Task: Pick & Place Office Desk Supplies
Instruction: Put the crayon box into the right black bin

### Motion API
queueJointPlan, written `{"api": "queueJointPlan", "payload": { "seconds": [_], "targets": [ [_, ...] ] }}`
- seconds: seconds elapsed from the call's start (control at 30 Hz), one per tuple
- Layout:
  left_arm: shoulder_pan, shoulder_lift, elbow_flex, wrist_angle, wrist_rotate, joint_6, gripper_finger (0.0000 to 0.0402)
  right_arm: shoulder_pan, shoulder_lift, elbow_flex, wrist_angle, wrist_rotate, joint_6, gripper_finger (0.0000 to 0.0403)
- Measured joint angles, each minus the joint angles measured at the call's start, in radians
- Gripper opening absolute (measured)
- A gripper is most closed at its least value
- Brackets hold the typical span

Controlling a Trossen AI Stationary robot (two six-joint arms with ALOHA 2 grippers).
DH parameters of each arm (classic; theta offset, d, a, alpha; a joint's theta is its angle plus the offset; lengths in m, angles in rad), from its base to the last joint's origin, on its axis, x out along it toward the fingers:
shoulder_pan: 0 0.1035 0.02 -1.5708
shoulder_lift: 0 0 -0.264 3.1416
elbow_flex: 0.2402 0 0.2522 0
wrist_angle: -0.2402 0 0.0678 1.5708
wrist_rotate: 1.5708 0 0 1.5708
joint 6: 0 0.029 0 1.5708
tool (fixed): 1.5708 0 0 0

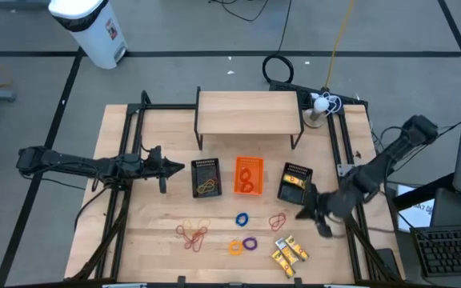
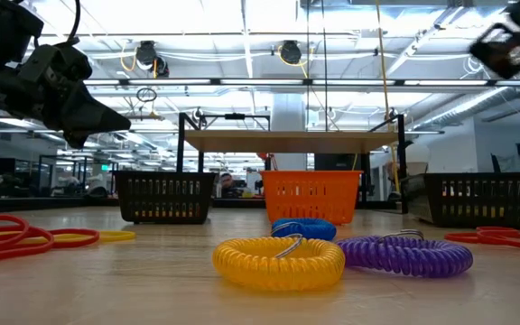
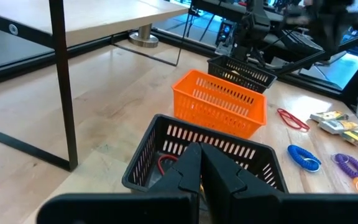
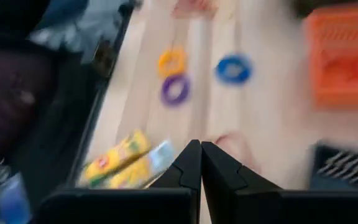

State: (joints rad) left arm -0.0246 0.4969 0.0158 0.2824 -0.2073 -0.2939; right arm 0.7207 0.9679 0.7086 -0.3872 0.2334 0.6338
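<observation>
right hand (image 1: 304,213) closed, empty, near yellow pieces (image 1: 288,253)

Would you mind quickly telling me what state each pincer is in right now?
Left pincer: closed, holding nothing, just left of the left black mesh tray.
Right pincer: closed, holding nothing.

Left arm reaches in level from the left, its left gripper (image 1: 176,167) pinched closed. Right arm bends in from the right, right gripper (image 1: 302,213) closed too.
</observation>
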Motion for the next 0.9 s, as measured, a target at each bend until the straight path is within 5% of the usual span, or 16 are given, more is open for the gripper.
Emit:
{"api": "queueJointPlan", "payload": {
  "seconds": [0.2, 0.37, 0.73, 0.9],
  "targets": [
    [0.0, 0.0, 0.0, -0.002, 0.001, -0.001, 0.001, 0.158, 0.176, 0.022, -0.057, -0.002, 0.26, 0.0],
    [0.0, 0.0, 0.0, -0.002, 0.005, -0.005, 0.001, 0.237, 0.324, 0.023, 0.089, -0.068, 0.4, 0.0025],
    [0.0, 0.0, 0.0, -0.002, 0.005, -0.016, 0.001, 0.237, 0.479, 0.023, 0.165, -0.134, 0.677, 0.0238],
    [0.0, 0.0, 0.0, -0.003, 0.005, -0.016, 0.001, 0.225, 0.517, 0.023, 0.179, -0.132, 0.722, 0.0292]
  ]
}}
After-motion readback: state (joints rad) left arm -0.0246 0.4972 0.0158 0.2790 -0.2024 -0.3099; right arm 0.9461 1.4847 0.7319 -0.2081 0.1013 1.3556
